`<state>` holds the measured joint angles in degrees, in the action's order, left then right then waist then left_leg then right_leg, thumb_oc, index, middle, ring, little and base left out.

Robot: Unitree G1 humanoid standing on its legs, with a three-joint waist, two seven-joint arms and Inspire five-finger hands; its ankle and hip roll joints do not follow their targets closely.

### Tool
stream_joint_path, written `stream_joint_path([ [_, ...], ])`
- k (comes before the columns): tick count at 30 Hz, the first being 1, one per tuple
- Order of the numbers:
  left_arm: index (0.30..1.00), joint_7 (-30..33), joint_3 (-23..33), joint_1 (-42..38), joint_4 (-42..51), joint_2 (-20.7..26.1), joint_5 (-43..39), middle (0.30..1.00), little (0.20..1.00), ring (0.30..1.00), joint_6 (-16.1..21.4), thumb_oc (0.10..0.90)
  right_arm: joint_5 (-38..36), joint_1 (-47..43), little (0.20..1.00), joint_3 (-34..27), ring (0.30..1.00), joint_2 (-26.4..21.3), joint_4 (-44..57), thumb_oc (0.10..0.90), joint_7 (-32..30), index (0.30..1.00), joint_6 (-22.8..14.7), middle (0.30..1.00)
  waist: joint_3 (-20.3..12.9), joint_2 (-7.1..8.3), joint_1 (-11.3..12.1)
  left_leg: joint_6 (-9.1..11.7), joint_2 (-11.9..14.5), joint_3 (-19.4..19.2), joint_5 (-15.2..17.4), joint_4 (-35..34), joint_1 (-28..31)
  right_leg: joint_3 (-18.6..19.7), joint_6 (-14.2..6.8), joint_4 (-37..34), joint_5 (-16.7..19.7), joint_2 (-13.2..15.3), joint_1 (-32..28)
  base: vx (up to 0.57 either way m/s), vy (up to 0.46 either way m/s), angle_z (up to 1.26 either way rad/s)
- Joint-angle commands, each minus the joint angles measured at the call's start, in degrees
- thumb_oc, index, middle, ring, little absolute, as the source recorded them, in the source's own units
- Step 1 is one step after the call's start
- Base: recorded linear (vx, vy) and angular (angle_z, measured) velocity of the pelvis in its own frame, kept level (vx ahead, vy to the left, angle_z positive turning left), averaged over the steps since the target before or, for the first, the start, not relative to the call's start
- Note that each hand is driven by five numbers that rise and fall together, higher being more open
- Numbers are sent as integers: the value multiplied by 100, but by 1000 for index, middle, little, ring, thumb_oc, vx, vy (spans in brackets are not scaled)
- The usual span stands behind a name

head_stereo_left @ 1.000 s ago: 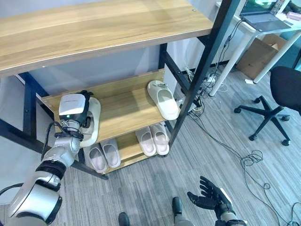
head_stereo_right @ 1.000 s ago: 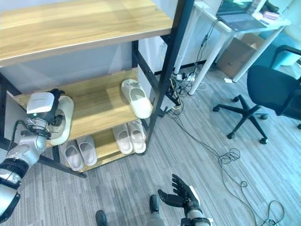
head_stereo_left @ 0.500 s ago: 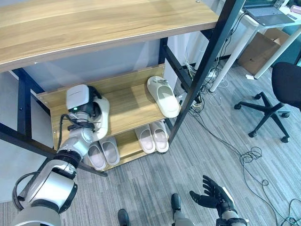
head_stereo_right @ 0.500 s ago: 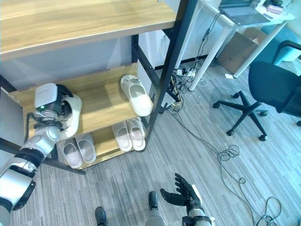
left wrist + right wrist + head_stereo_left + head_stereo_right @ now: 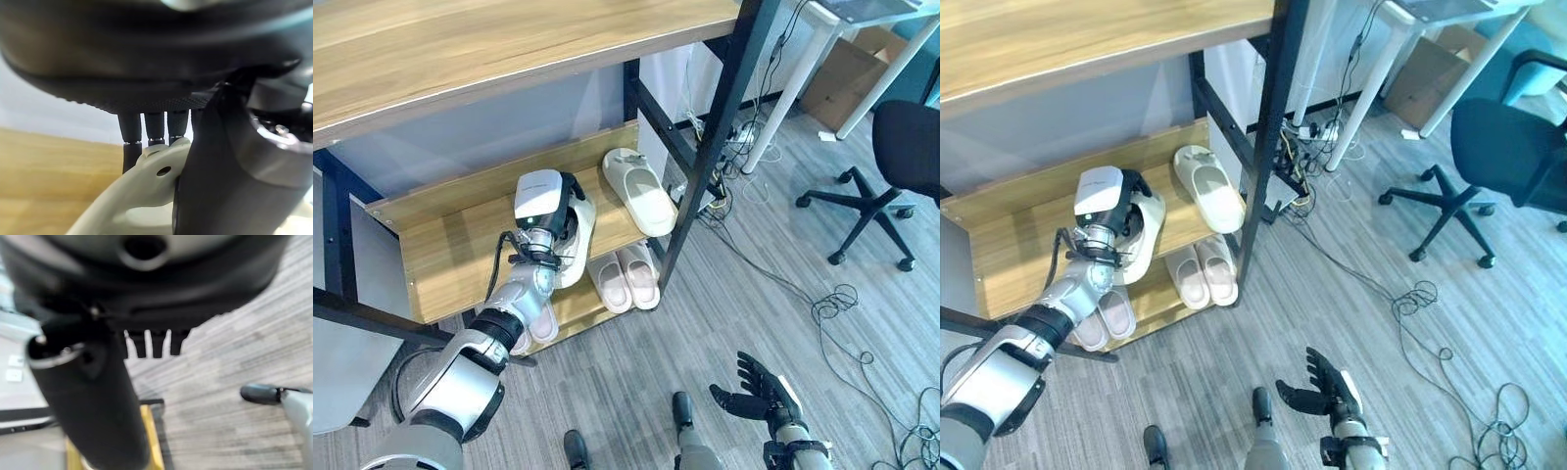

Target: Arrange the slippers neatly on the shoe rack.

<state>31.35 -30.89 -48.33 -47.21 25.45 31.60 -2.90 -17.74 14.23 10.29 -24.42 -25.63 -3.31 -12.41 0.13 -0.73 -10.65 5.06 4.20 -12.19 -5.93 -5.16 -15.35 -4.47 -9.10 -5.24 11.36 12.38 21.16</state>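
Meanwhile: a slipper gripped on the middle shelf

A white slipper (image 5: 576, 235) is held tilted on the middle shelf (image 5: 440, 250) of the shoe rack (image 5: 705, 166), the left hand (image 5: 560, 211) being curled round it; in the left wrist view the fingers (image 5: 131, 139) are seen hooked over the strap, the thumb pressed against its other side. A second white slipper (image 5: 639, 191) is laid flat on the same shelf, near the black upright. Two pairs of slippers (image 5: 625, 276) are set on the bottom shelf, one pair partly hidden behind the left arm. The right hand (image 5: 756, 399) is held low over the grey floor, fingers spread, nothing in it. An office chair (image 5: 891, 166) and a white-legged counter (image 5: 803, 78) are seen to the right, loose cables (image 5: 837, 304) strewn on the floor between.
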Motion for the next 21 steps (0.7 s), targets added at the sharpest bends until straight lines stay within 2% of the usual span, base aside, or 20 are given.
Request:
stream_joint_path([
  [1, 300, 578, 126, -1506, -621, 55, 76, 300, 300, 300, -14, 400, -38, -231, 900, -266, 900, -450, 708, 800, -202, 900, -444, 900, 182, -91, -67, -302, -321, 17, 607, 16, -127, -227, -348, 24, -465, -280, 7, 5, -37, -3],
  [9, 300, 645, -21, -2020, -1049, 28, -183, 300, 300, 300, -27, 400, -86, -281, 900, -152, 900, -514, 751, 800, -243, 900, -504, 900, 168, -67, -156, -253, -205, -55, 556, 16, -205, -142, -313, 24, -452, -392, 168, 24, -53, -8],
  [21, 300, 525, -317, -2794, -1995, -16, -582, 300, 300, 300, -123, 400, -112, -487, 900, 83, 900, -547, 650, 800, -253, 900, -482, 900, 63, -119, -210, -188, -74, -120, 549, 16, -216, -74, -295, 24, -458, -524, 271, 36, -27, -6],
])
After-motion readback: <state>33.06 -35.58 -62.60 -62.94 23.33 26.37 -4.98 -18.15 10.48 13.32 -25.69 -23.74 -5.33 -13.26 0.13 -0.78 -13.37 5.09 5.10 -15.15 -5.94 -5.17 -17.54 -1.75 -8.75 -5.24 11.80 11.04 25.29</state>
